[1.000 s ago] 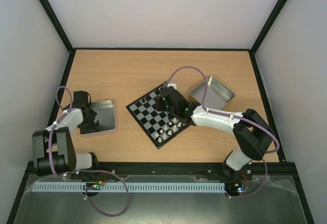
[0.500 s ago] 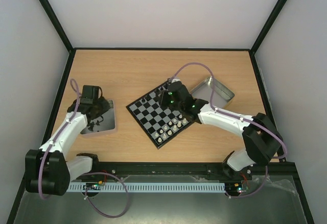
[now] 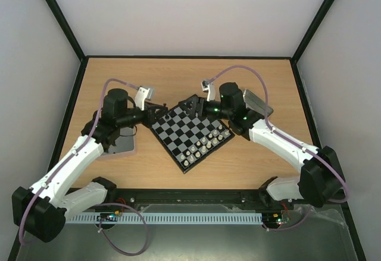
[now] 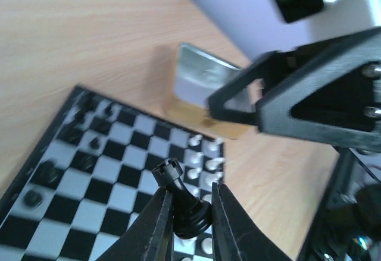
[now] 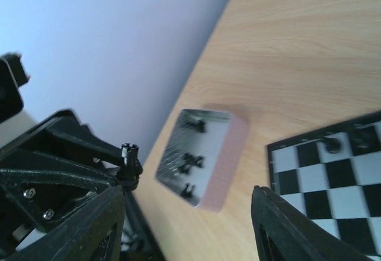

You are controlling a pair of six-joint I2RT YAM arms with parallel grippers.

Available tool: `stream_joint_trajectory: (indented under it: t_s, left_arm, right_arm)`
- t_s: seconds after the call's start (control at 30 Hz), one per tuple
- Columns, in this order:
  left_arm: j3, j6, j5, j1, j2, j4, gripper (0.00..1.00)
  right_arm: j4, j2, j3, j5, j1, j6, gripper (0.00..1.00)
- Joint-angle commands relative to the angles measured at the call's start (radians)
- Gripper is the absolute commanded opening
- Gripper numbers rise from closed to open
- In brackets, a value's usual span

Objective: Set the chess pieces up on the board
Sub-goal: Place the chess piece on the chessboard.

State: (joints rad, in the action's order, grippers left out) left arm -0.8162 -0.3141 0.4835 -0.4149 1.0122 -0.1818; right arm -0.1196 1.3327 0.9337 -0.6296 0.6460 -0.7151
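The board (image 3: 189,136) lies turned like a diamond in the middle of the table. White chess pieces (image 3: 200,147) stand along its near-right edge, and a few black ones (image 4: 89,124) stand at the far side. My left gripper (image 3: 159,111) hovers at the board's far-left corner. In the left wrist view this gripper (image 4: 190,213) is shut on a black rook (image 4: 178,192), held tilted. My right gripper (image 3: 191,103) hangs over the far corner, facing the left one. Its jaws (image 5: 190,225) stand wide open with nothing between them. The right wrist view also shows the rook (image 5: 129,159).
A metal tin (image 3: 122,145) left of the board holds three black pieces (image 5: 191,161); my left arm partly covers it. A second tin (image 3: 257,101) sits right of the board, mostly under my right arm. Black frame rails edge the table.
My left arm swung from the left tin to the board's far-left corner, carrying the black rook. My right gripper rose off the board toward the far corner and opened.
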Motion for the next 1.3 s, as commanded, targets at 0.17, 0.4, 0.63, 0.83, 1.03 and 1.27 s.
stream_joint_trajectory:
  t_s: [0.17, 0.4, 0.63, 0.83, 1.03, 1.27]
  left_arm:
    - [-0.155, 0.384, 0.569, -0.009, 0.036, -0.101, 0.11]
    - [-0.195, 0.464, 0.681, -0.009, 0.079, -0.141, 0.12]
    - [-0.211, 0.492, 0.693, -0.009, 0.106, -0.177, 0.13]
    - [-0.214, 0.483, 0.679, -0.009, 0.112, -0.171, 0.13]
    - [-0.215, 0.460, 0.625, -0.009, 0.117, -0.157, 0.13]
    - [-0.212, 0.408, 0.550, -0.007, 0.102, -0.135, 0.20]
  right_arm:
    - [-0.170, -0.081, 0.025, -0.350, 0.000, -0.055, 0.60]
    - [-0.179, -0.082, 0.045, -0.420, 0.004, -0.081, 0.52]
    - [-0.118, -0.073, 0.050, -0.446, 0.014, -0.052, 0.35]
    - [-0.053, -0.046, 0.071, -0.456, 0.035, -0.013, 0.30]
    - [-0.030, -0.019, 0.091, -0.474, 0.055, -0.001, 0.12]
    - [-0.014, -0.026, 0.103, -0.404, 0.057, 0.002, 0.02]
